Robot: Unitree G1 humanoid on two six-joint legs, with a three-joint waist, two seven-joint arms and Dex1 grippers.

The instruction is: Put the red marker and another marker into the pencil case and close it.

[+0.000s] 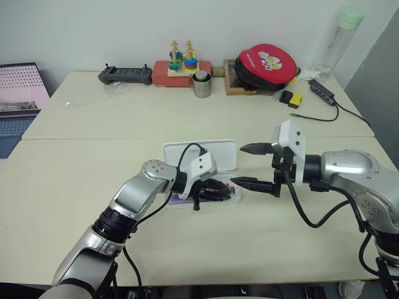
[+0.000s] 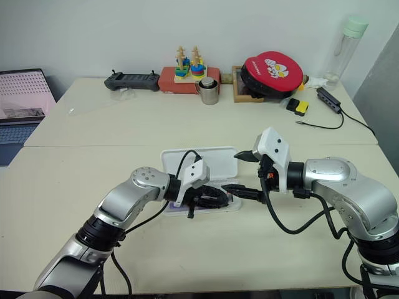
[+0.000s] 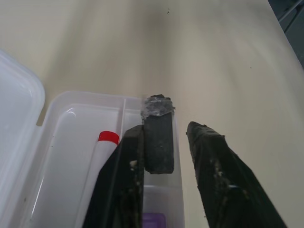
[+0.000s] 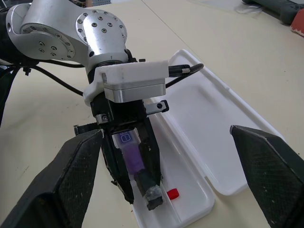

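Note:
The pencil case lies open on the table, its lid (image 1: 199,152) flat behind the tray (image 3: 61,156). The red marker (image 3: 102,161), a white barrel with a red cap, lies in the tray. My left gripper (image 1: 215,189) reaches low into the tray with its fingers apart. Between them lies the purple marker (image 4: 130,159) with its black cap (image 3: 159,142); the cap rests against one finger, with a gap to the other. My right gripper (image 1: 246,165) hangs wide open just past the tray's right end, holding nothing.
Along the back of the table stand a steel cup (image 1: 201,84), a black controller (image 1: 124,75), a wooden stacking toy (image 1: 182,62), a red round case (image 1: 268,65) and a tall bottle (image 1: 336,43). A laptop (image 1: 19,93) sits far left, and a cable hub (image 1: 321,90) far right.

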